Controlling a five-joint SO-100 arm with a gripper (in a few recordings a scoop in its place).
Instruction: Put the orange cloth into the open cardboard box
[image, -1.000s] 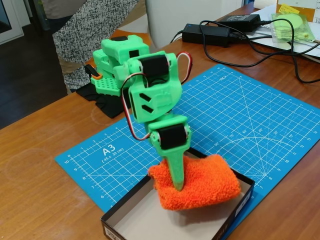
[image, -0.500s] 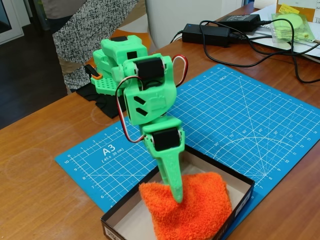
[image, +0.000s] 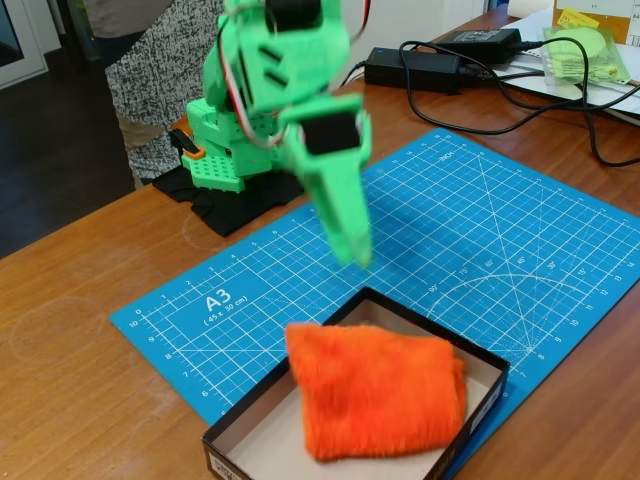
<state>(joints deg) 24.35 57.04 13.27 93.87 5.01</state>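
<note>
One orange cloth (image: 375, 390) lies inside the open cardboard box (image: 250, 415), resting on the pale floor of the tray. Its top-left corner sits against, perhaps slightly over, the left wall; the blur on the cloth makes it hard to say which. The box stands at the near edge of the blue cutting mat (image: 480, 230), mostly on top of it.

The green arm's jaws (image: 350, 250) hang above the mat, clear of the box and apart from the cloth, with nothing held between them. They are motion-blurred and seen from one side, so I cannot tell whether they are open or closed.

By my reading, the placing step is essentially done: the cloth is free of the jaws and sits within the box walls. What remains seems to be moving the arm off to rest. That calls for a clean path above the box rim, so nothing snags the fluffy cloth. If the corner does ride on the wall, a light nudge inward would settle it.
</note>
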